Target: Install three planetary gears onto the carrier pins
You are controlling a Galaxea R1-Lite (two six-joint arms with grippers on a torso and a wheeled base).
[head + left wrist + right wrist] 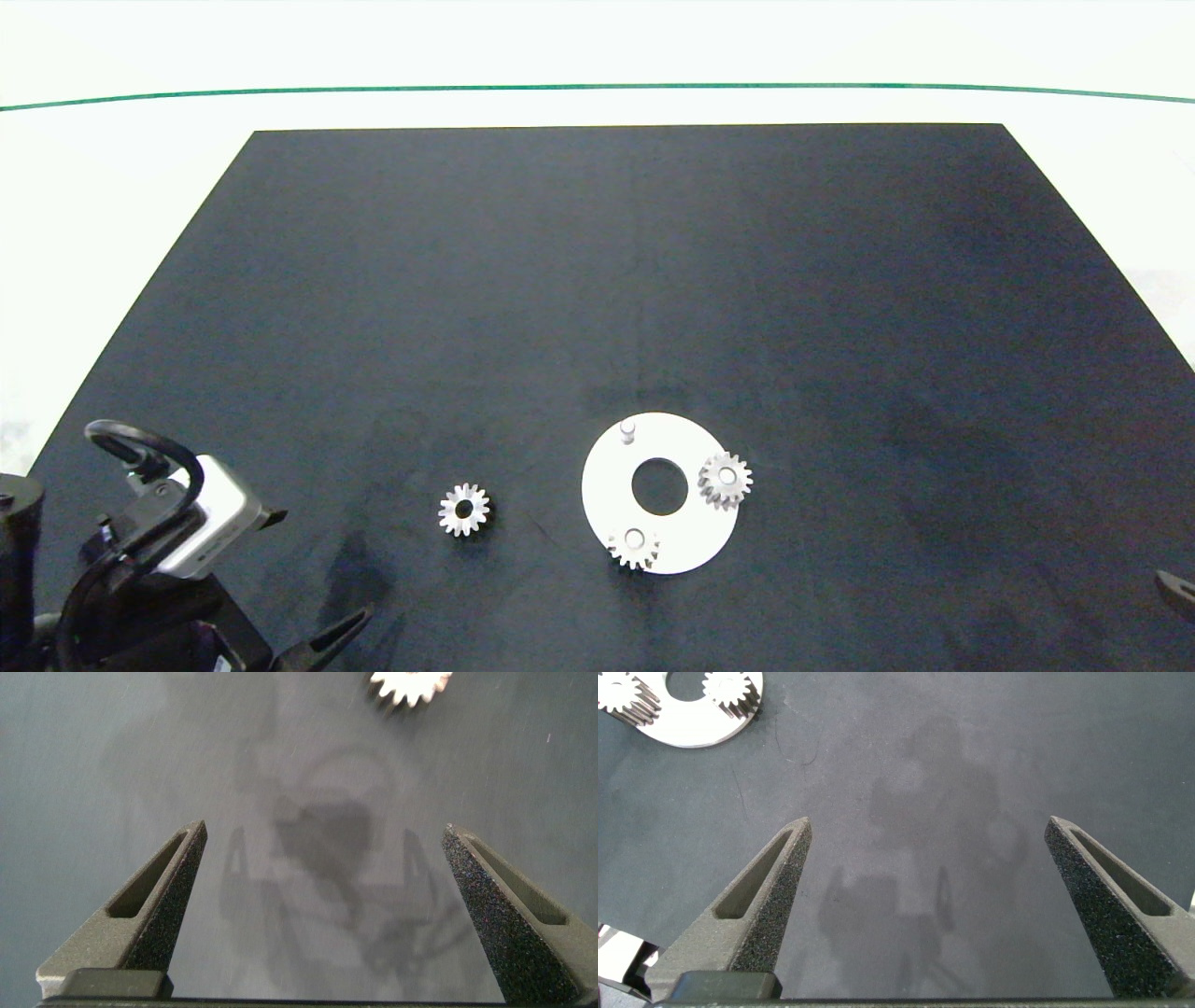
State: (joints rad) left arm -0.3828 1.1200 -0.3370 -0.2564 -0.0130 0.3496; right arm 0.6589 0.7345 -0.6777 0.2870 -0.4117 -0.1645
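Note:
A white ring-shaped disc lies on the dark mat, front centre. Two planetary gears sit on carrier pins: one at the disc's right edge, one at its front. The far-left carrier pin stands bare. A third gear lies loose on the mat left of the disc; its edge shows in the left wrist view. My left gripper hovers open over bare mat at the front left corner. My right gripper is open at the front right; the disc shows far off.
The dark mat covers most of the white table, with open mat behind and to both sides of the disc. A green line runs across the table's far side. The left arm and its camera fill the front left corner.

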